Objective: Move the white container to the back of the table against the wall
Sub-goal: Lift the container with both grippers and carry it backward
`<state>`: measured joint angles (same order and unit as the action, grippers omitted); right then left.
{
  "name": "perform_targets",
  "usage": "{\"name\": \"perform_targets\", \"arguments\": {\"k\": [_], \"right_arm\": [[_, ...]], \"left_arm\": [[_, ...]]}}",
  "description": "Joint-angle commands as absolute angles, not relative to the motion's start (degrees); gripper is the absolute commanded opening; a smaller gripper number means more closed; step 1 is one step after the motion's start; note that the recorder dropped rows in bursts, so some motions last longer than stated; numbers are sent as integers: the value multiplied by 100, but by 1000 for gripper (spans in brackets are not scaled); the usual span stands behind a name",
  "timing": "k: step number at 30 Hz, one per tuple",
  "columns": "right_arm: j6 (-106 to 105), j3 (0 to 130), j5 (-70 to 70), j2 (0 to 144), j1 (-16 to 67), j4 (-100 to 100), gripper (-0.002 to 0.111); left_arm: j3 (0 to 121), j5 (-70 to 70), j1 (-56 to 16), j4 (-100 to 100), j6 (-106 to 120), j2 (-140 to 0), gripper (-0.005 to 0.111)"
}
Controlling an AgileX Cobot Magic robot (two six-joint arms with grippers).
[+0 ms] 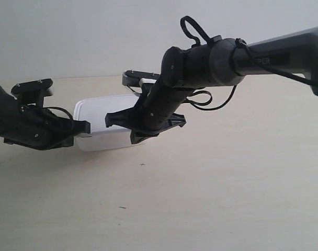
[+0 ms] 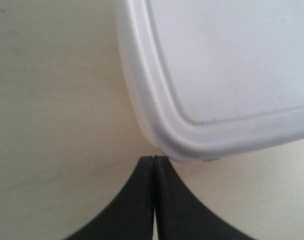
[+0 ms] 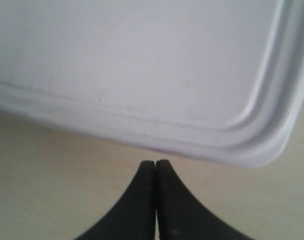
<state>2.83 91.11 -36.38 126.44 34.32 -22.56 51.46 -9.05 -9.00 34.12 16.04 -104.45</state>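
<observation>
- The table [image 1: 201, 198] fills the foreground of the exterior view, pale and bare apart from a few dark specks [image 1: 142, 164].
- Further in, the white container [image 1: 102, 112] sits flat on the table with its lid on, left of centre in that view.
- The arm at the exterior view's left [image 1: 28, 123] reaches low to the container's side; the arm at the exterior view's right [image 1: 164, 104] slants down over its front edge.
- The left gripper [image 2: 153, 159] has its fingers pressed together on nothing, tips just beside a rounded corner of the container [image 2: 217, 65]; contact cannot be told.
- The right gripper [image 3: 155, 162] is likewise closed and empty, tips just short of the container's [image 3: 142, 60] long edge.
- A strip of table lies between container and wall [image 1: 96, 36].
</observation>
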Motion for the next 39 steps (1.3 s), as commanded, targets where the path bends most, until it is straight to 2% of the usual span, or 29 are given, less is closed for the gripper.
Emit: {"name": "perform_targets", "arguments": {"k": [1,39], "right_arm": [[277,9394,-3791,12880,3197,-2190,0],[188,11453,-3717,14159,3001,-1763,0]], "left_arm": [[5382,-845,-928,3357,1629,-10558,0],[7783,-844,-928,2909,1629,-12242,0]]}}
